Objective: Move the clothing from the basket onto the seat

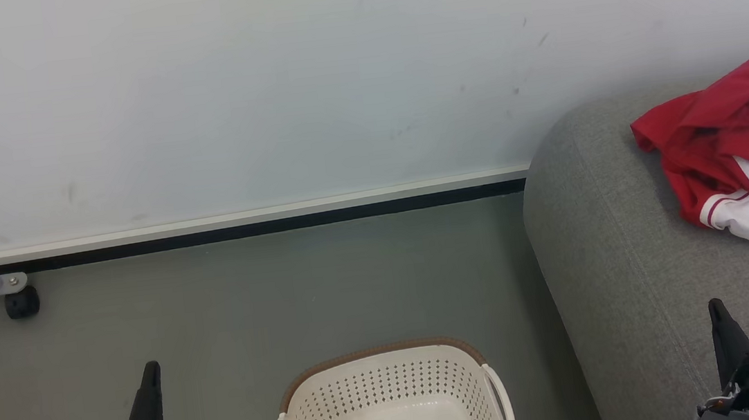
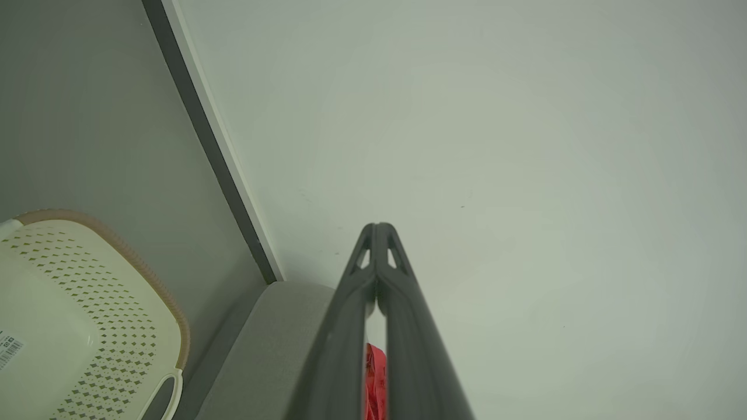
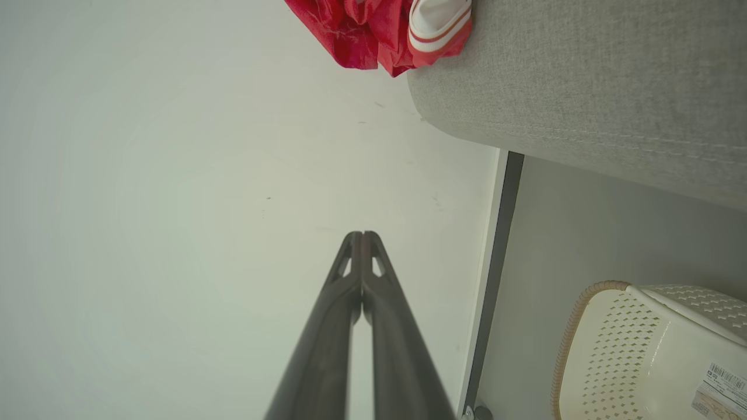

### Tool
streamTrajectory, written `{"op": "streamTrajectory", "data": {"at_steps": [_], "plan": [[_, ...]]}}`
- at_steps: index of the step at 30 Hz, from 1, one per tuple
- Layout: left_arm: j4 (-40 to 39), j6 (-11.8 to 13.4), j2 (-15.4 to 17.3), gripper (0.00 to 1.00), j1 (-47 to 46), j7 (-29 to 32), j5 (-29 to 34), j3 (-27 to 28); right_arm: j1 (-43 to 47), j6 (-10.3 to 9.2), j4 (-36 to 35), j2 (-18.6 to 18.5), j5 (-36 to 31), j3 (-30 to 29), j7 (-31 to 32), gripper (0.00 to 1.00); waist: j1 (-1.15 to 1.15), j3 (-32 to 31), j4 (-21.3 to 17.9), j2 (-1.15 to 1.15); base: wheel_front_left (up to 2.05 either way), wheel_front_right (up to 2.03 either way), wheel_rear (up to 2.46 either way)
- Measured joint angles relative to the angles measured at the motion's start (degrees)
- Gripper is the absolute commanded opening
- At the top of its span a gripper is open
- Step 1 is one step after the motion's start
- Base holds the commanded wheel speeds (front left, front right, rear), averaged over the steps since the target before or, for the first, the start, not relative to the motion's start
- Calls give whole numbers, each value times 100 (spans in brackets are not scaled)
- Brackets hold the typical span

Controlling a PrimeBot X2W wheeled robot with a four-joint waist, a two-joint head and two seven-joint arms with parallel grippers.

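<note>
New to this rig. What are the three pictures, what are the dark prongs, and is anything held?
It's a two-armed wheeled robot. The head view looks down from its head: left gripper lower left, right gripper lower right. The other two views come from wrist cameras looking along each gripper's two dark fingers, which are your prongs. Both pairs are pressed together, holding nothing. The basket stands on the floor between them, with nothing in the part shown. The red-and-white clothing lies crumpled on the grey seat.

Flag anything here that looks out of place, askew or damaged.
Nothing is damaged. The clothing lies crumpled on the seat, near its edge, the basket looks empty, and faint scuffs mark the wall.
</note>
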Motion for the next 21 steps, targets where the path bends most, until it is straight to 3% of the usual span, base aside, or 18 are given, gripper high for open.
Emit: {"op": "streamTrajectory", "data": {"at_steps": [21], "plan": [[3, 0, -1, 0, 0, 0, -1, 0, 0, 0, 0, 1, 0, 1, -1, 0, 0, 0, 0, 0, 0, 0, 0]]}}
